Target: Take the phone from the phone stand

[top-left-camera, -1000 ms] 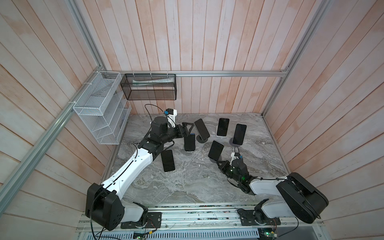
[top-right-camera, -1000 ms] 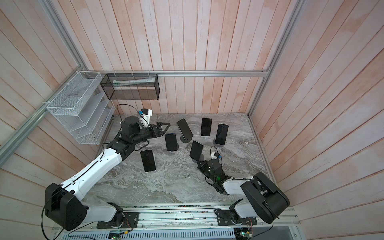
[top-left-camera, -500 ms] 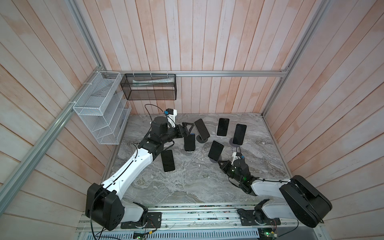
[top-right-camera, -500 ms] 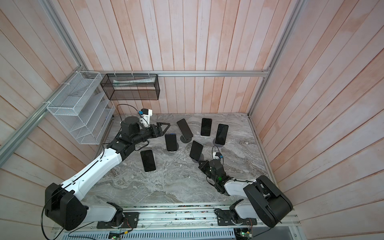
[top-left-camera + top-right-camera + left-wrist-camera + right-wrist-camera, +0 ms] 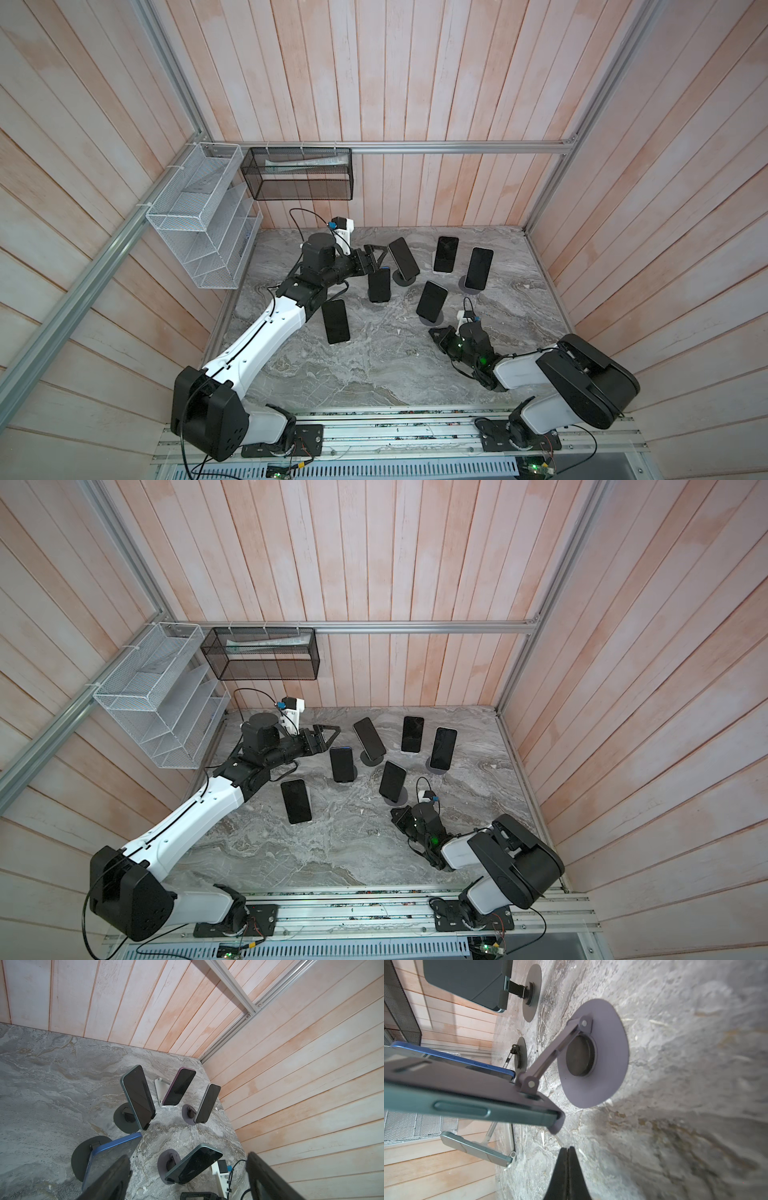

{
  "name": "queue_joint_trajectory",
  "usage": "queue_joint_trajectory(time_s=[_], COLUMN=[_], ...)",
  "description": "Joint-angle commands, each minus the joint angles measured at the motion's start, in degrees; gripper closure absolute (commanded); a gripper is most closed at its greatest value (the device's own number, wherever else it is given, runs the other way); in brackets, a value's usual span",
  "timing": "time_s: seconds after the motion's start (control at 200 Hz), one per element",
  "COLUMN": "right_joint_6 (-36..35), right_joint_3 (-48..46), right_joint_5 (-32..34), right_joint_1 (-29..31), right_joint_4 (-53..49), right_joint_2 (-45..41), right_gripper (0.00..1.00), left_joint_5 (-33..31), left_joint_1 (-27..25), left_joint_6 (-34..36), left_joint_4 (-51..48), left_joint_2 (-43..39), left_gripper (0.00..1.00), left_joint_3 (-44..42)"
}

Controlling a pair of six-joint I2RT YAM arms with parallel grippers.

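Several dark-screened phones lean on stands on the marble table. A blue phone (image 5: 379, 286) (image 5: 110, 1153) sits on a dark round stand (image 5: 83, 1157). My left gripper (image 5: 375, 258) (image 5: 323, 738) hovers open just behind and above it, with one finger (image 5: 112, 1178) over its top edge. Nothing is between the jaws. A teal phone (image 5: 431, 301) (image 5: 467, 1107) rests on a purple round stand (image 5: 610, 1053). My right gripper (image 5: 434, 332) (image 5: 568, 1151) is shut and empty, low on the table just in front of that stand's base.
More phones stand behind, one (image 5: 403, 257) on a dark round stand, one (image 5: 446, 254) on a white stand and one (image 5: 478, 268) at the right. Another phone (image 5: 336, 321) is by my left forearm. A white wire rack (image 5: 199, 216) and black mesh basket (image 5: 299, 178) hang on the walls.
My right arm has shifted slightly along the table near the teal phone's stand. My left arm has stayed still, and neither gripper has changed its opening.
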Motion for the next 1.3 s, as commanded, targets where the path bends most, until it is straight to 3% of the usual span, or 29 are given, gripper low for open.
queue_joint_trajectory(time_s=[0.0,1.295], right_joint_6=[0.49,-2.63], right_joint_3=[2.41,2.74], right_joint_5=[0.15,1.07], right_joint_1=[0.17,-7.41], right_joint_4=[0.48,-4.71], right_joint_2=[0.23,-3.86], right_gripper=[1.0,1.0], left_joint_5=[-0.54,-1.25], left_joint_1=[0.13,0.1], left_joint_6=[0.49,0.82], left_joint_4=[1.02,1.13], left_joint_2=[-1.2,-2.12], left_gripper=[0.11,0.12], left_joint_3=[-0.85,-1.11])
